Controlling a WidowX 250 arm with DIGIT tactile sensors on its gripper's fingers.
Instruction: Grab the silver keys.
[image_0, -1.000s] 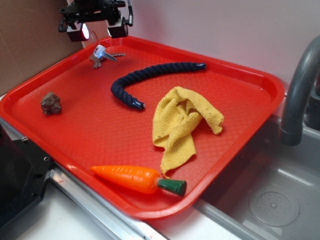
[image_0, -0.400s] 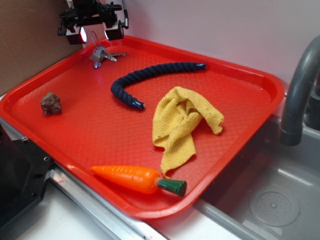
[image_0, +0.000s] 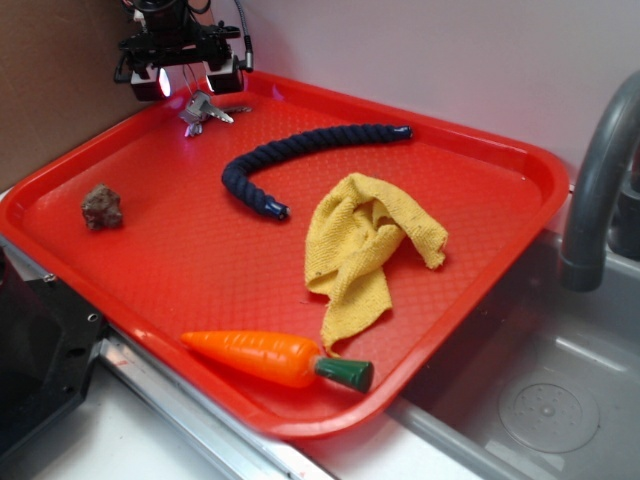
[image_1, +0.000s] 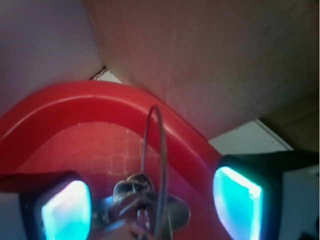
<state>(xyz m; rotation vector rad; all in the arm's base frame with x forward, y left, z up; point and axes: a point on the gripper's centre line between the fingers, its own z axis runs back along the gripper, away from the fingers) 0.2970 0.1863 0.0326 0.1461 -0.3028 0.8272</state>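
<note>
Silver keys (image_0: 203, 108): small bunch w/ thin wire ring, on red tray (image_0: 480, 160), far corner, directly under pincer, between its pads.
Pincer (image_0: 186, 78): fingers spread apart, nothing gripped; wrist view shows ring (image_1: 152, 150) standing up in the gap.
Rock (image_0: 102, 206): nearer cam than pincer, well apart.
Blue rope (image_0: 300, 150): beside keys, apart.
Yellow cloth (image_0: 370, 250), carrot (image_0: 270, 357): far from pincer.

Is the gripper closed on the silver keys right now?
No, in the wrist view the gripper stands open, its fingers wide apart on either side of the silver keys, not touching them.
</note>
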